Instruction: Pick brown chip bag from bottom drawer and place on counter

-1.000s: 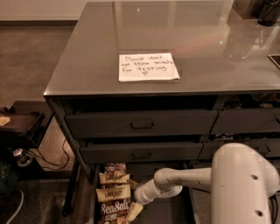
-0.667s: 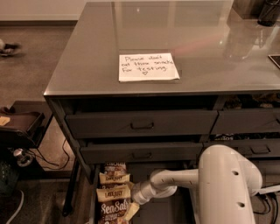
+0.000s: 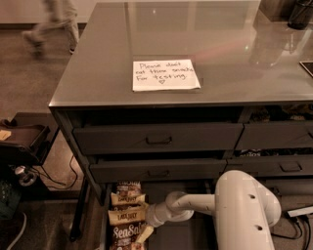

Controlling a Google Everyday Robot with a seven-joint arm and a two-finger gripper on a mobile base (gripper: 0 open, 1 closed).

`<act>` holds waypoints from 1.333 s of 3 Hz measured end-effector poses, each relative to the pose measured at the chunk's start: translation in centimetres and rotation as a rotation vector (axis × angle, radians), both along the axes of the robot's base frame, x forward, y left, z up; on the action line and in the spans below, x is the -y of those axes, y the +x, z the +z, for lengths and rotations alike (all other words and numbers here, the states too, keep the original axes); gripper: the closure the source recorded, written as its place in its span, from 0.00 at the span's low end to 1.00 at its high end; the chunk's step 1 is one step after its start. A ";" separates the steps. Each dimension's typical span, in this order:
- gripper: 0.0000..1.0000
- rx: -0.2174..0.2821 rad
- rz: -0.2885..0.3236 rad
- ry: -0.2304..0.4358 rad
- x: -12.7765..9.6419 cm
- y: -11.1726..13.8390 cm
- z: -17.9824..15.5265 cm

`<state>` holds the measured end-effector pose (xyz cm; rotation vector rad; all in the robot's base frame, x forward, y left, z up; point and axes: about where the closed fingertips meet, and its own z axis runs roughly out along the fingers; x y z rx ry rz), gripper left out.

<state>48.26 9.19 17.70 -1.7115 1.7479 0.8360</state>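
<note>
Warm, dim light. The glossy grey counter [image 3: 234, 44] shows pale glare and reflections toward its far edge. Shadow darkens the long dark grey bottom drawer [image 3: 181, 237], where the white arm's gripper [image 3: 145, 233] sits low. A walking person [image 3: 54, 19], top left, is motion-smeared.

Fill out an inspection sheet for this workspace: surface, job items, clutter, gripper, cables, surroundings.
Surface: counter is glossy grey and bears a white handwritten note.
Job's things: brown chip bag lies in the open bottom drawer, at the near end of a row of similar bags; not yet on the counter.
Clutter: dark object at the counter's far right corner.
Gripper: gripper is low in the bottom drawer, beside the brown chip bag; contact unclear.
Cables: cables on the floor left of the cabinet.
Surroundings: person at upper left; upper drawers partly open.
</note>
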 end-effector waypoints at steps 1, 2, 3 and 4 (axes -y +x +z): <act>0.19 0.006 0.017 0.011 -0.4 -0.2 -1.0; 0.42 0.006 0.016 0.011 -0.4 -0.2 -1.0; 0.65 -0.004 0.015 0.009 -0.1 -1.7 1.0; 0.87 0.003 -0.004 0.016 1.5 -3.6 5.0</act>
